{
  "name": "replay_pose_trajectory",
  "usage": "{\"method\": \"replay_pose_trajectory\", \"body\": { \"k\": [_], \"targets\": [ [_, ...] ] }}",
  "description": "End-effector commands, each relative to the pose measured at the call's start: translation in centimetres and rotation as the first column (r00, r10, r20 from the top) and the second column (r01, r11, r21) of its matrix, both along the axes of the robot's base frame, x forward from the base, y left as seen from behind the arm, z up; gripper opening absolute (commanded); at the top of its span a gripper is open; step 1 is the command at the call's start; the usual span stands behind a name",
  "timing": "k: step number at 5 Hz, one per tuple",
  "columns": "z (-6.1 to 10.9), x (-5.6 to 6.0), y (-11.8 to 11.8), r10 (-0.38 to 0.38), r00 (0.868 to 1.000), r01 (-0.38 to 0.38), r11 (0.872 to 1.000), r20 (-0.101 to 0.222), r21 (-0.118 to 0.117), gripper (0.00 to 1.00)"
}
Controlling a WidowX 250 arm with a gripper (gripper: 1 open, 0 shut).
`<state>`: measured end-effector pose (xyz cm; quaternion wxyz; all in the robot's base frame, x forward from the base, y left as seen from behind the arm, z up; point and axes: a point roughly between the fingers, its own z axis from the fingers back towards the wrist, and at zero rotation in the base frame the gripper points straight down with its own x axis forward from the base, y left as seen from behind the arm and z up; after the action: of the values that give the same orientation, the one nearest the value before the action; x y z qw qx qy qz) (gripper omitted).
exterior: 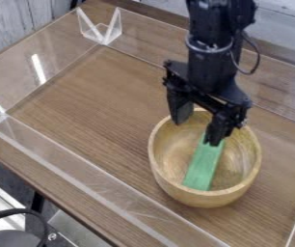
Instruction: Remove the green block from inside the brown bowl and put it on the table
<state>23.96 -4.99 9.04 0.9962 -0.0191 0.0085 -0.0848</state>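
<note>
The green block lies flat inside the brown bowl at the table's near right. My gripper hangs pointing down over the bowl's far rim, its jaws spread open. One dark finger reaches down just above the block's far end; the other stands over the rim to the left. Nothing is held between them. The block's far tip is partly hidden behind the finger.
Low clear acrylic walls run along the table's edges. A clear acrylic corner piece stands at the far left. The black arm rises above the bowl.
</note>
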Motion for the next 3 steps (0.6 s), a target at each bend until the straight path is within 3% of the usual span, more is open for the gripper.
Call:
{"method": "replay_pose_trajectory", "body": {
  "k": [1,3],
  "targets": [
    [-0.2,0.6,-0.4,-0.008,1.000,0.008,1.000,0.023,-0.004,1.00],
    [-2.4,0.6,-1.0,-0.024,1.000,0.024,1.000,0.004,0.005,1.00]
  ]
}}
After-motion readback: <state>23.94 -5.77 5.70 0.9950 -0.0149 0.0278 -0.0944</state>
